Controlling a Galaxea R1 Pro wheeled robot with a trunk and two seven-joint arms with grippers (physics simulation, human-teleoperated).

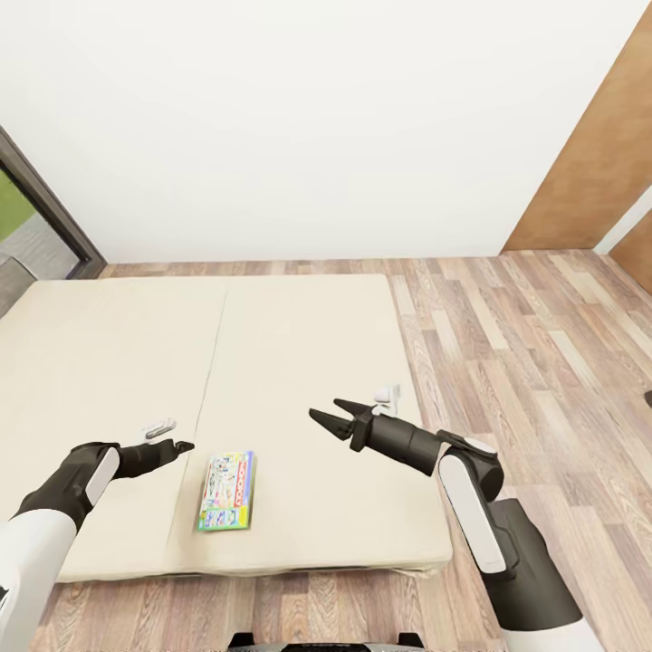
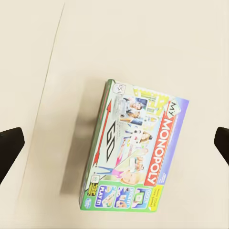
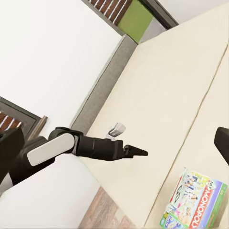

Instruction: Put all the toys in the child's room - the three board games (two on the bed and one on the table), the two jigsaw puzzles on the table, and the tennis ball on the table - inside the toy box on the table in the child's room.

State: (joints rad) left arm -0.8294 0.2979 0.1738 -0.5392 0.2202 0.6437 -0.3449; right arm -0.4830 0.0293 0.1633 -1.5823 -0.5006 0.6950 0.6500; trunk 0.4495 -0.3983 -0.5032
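The board game (image 1: 227,490) lies flat on the bed (image 1: 299,362), near the edge closest to the robot, just beside the mattress seam. In the head view it sits between the two arms, close to the left gripper (image 1: 179,446) and slightly nearer the robot than its fingertips. The right gripper (image 1: 337,417) is well apart from the box, off to its other side and further up the bed. The left arm is judged the nearer one for a pick.

The box's long axis runs roughly from the near bed edge toward the far wall, tilted only a little. In the left wrist view the board game (image 2: 136,152) lies between the two dark fingertips (image 2: 9,148) seen at the picture's edges, so the gripper appears aimed down over it. The fingers there stand wide apart, holding nothing. The right gripper's fingers are also apart and empty, as the head view shows.

Appearance: a flat rectangular printed box, white and green with cartoon art, a red band reading "MY MONOPOLY" and a green side edge. It casts a shadow along one long side. In the right wrist view the board game (image 3: 195,205) appears low on the mattress, to the right of the outstretched left arm (image 3: 86,145).
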